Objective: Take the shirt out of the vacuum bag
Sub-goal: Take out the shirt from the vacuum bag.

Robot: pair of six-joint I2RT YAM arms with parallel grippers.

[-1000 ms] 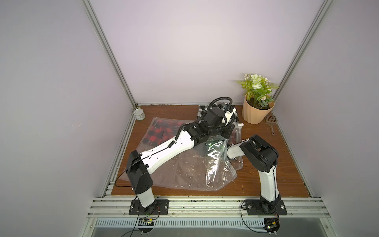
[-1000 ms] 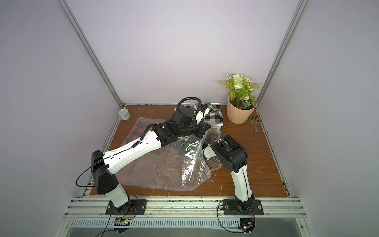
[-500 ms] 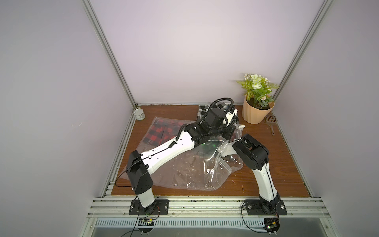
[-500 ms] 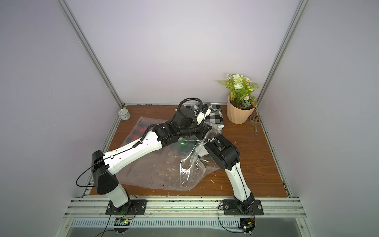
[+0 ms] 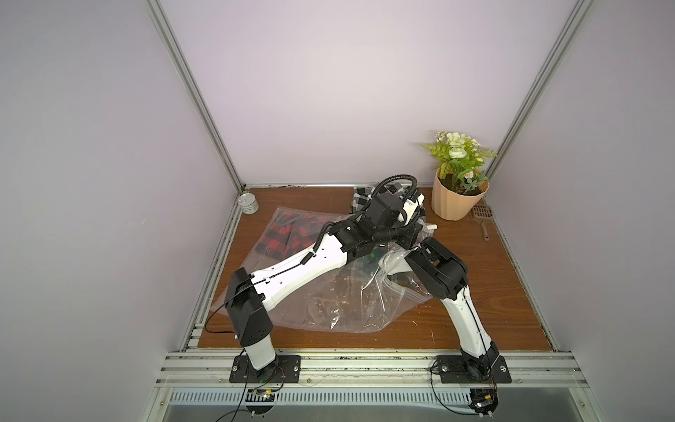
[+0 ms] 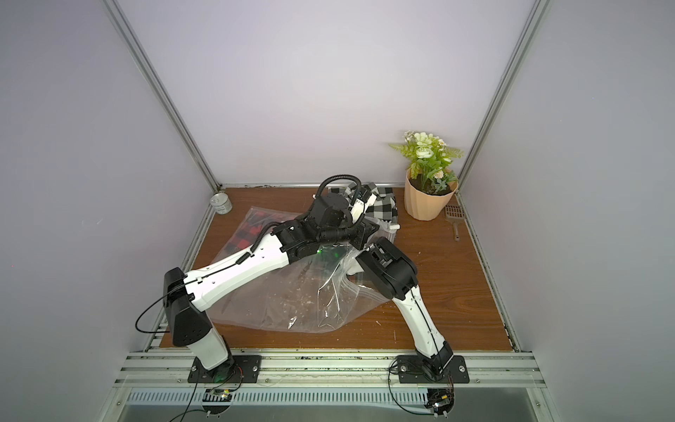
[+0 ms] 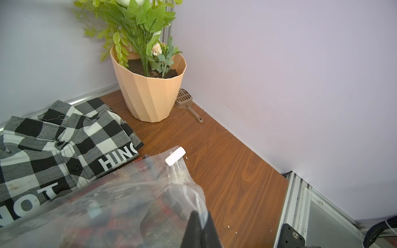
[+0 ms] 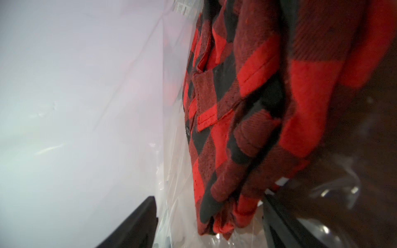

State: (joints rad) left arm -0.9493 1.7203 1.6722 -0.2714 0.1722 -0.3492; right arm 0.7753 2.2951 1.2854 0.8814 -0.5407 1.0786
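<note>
1. Left gripper (image 7: 198, 224) is clenched on the zip-strip edge of the large clear plastic vacuum bag (image 5: 328, 296). It holds that edge raised off the brown wooden table (image 5: 493, 292).
2. The right gripper (image 8: 208, 204) reaches into the bag's mouth with its black fingers (image 8: 139, 221) spread wide apart. The folded edge of the red-and-black checked flannel shirt (image 8: 247, 107) lies between them. Whether either finger touches the cloth cannot be told.
3. The bag spreads away from the ribbed peach plastic flower pot (image 5: 456, 201) toward the arm bases. Its small white slider (image 7: 175, 156) lies near the pot's foot.
4. In both top views the red-and-black shirt (image 5: 288, 237) is inside the bag, in the part well apart from the pot.
5. A black-and-white checked shirt with white lettering (image 7: 53, 146) lies outside the bag, just beside the pot. In the left wrist view the bag's raised edge overlaps it.
6. A brown slotted plastic scoop (image 5: 482, 219) lies just beside the pot on its other side, against the wall.
7. A small silver tin can (image 5: 248, 204) stands well apart from the pot, in the opposite back corner.
</note>
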